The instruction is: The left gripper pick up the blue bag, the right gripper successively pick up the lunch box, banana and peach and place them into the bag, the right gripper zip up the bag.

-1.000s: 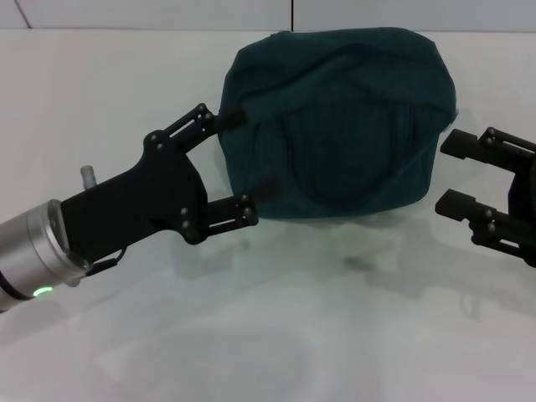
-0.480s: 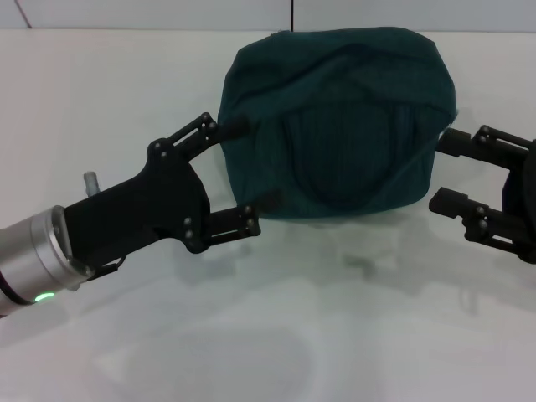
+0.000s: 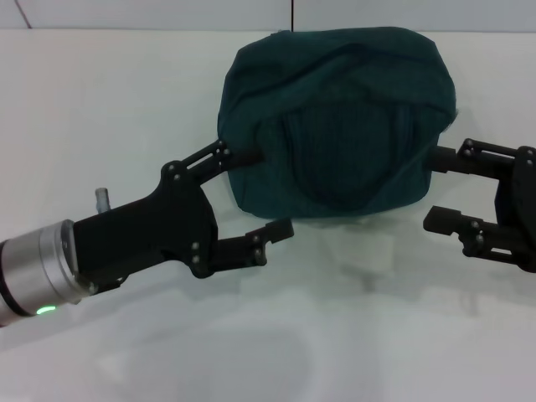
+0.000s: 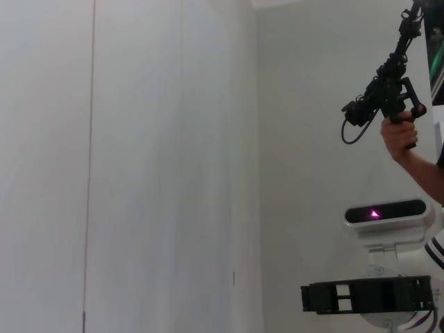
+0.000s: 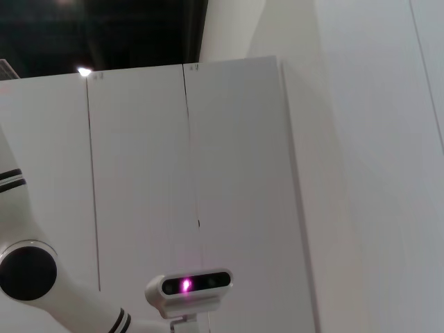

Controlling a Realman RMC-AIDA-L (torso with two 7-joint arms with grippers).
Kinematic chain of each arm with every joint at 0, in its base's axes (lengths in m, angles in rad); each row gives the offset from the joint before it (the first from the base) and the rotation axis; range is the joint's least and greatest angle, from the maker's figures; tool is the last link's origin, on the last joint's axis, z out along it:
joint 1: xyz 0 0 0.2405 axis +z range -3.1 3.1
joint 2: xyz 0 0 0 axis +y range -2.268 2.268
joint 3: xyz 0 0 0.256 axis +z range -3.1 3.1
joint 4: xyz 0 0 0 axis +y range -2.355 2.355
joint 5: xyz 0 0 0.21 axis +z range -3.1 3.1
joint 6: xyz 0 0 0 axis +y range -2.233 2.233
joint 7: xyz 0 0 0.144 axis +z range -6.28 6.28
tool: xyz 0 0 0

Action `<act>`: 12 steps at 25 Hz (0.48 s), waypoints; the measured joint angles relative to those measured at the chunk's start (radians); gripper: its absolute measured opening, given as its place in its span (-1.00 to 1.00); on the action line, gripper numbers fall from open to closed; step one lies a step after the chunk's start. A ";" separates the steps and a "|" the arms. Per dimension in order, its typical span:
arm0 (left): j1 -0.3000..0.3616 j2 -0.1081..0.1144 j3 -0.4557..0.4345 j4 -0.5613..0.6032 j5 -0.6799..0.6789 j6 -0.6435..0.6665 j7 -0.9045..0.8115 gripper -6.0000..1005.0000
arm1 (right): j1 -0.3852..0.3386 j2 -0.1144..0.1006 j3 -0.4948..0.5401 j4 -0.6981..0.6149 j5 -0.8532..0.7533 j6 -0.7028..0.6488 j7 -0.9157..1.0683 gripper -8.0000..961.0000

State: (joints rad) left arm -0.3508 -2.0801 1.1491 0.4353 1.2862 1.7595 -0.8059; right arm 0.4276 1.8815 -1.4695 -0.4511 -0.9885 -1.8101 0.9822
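Observation:
The blue bag [image 3: 335, 117], dark teal and bulging, sits on the white table [image 3: 126, 92] at the middle back. My left gripper [image 3: 270, 191] is open at the bag's lower left corner. Its upper finger is above the bag's left side and its lower finger [image 3: 280, 229] lies just below the bag's bottom edge. My right gripper [image 3: 431, 190] is open at the bag's right side, with its upper finger [image 3: 444, 157] above the bag's right edge. The lunch box, banana and peach are out of view. The wrist views don't show the bag, but the left one shows a black gripper finger.
The left wrist view shows a wall, the other arm's wrist camera and a person's hand holding a black device [image 4: 388, 90]. The right wrist view shows cabinet panels and a sensor [image 5: 187, 284].
My left gripper has moved down and to the right, and its lower finger has moved from above the bag's front to below its bottom edge. My right gripper has moved left, closer to the bag.

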 joint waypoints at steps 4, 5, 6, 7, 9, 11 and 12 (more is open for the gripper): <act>0.006 0.000 0.000 0.000 0.007 0.007 0.000 0.77 | -0.007 -0.004 0.000 0.000 -0.001 0.000 0.001 0.32; 0.006 0.000 0.000 0.000 0.007 0.007 0.000 0.77 | -0.009 -0.005 0.000 0.000 -0.002 0.000 0.001 0.32; 0.006 -0.001 0.000 0.000 0.007 0.007 0.000 0.77 | -0.010 -0.006 0.000 0.000 -0.002 0.000 0.001 0.32; 0.007 -0.001 -0.002 0.000 0.007 0.007 0.001 0.77 | -0.011 -0.006 0.000 0.000 -0.002 0.000 0.001 0.32; 0.007 -0.001 -0.002 -0.002 0.008 0.008 0.001 0.77 | -0.012 -0.006 0.000 0.000 -0.002 0.000 -0.001 0.32; 0.007 -0.001 -0.001 -0.002 0.008 0.008 0.000 0.77 | -0.012 -0.005 0.000 0.002 -0.002 0.000 -0.003 0.32; 0.008 -0.001 0.000 -0.002 0.008 0.009 0.000 0.77 | -0.013 -0.004 0.000 0.002 -0.003 0.000 -0.004 0.32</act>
State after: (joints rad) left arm -0.3431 -2.0816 1.1490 0.4331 1.2943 1.7682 -0.8060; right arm 0.4150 1.8774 -1.4695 -0.4489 -0.9910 -1.8097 0.9786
